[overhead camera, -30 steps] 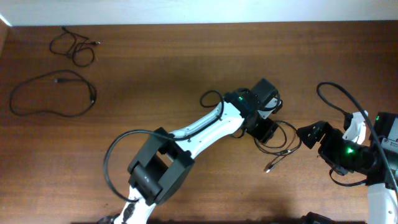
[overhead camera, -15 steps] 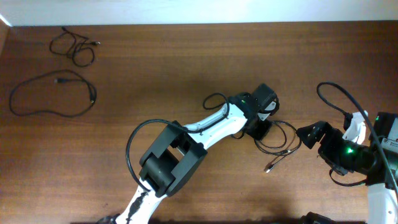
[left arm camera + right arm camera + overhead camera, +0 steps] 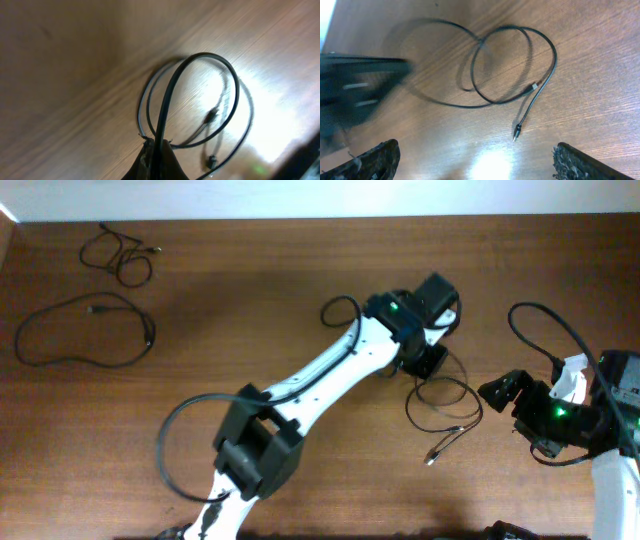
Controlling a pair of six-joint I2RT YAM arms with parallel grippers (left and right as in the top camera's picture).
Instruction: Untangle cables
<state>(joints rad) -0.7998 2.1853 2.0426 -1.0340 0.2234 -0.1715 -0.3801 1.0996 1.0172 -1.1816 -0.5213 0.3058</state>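
From overhead, the left gripper (image 3: 424,362) reaches to the right half of the table (image 3: 250,300), at the upper edge of a looped cable (image 3: 447,394) whose free plug (image 3: 432,451) lies lower down on the wood. The right gripper (image 3: 497,392) sits just beside that loop on its right. Only this view shows two more cables well apart at the far left: a small tangled cable (image 3: 120,256) near the back edge and a larger open loop (image 3: 85,332) below it. From here the fingers of either arm are too small to read.

The left wrist view settles it for that arm. The left gripper's dark fingertips (image 3: 156,159) are pressed together on a strand of the looped cable (image 3: 167,102), which rises from them, curves round and casts a pale shadow on the wood. Two small connectors (image 3: 212,116) show inside and below the loop.

The right wrist view shows the right gripper (image 3: 480,164) spread wide, one finger (image 3: 376,161) in each lower corner, holding nothing. The looped cable (image 3: 514,64) lies beyond the fingers, its plug (image 3: 516,132) pointing towards them. The left arm is a dark blur at the left edge.
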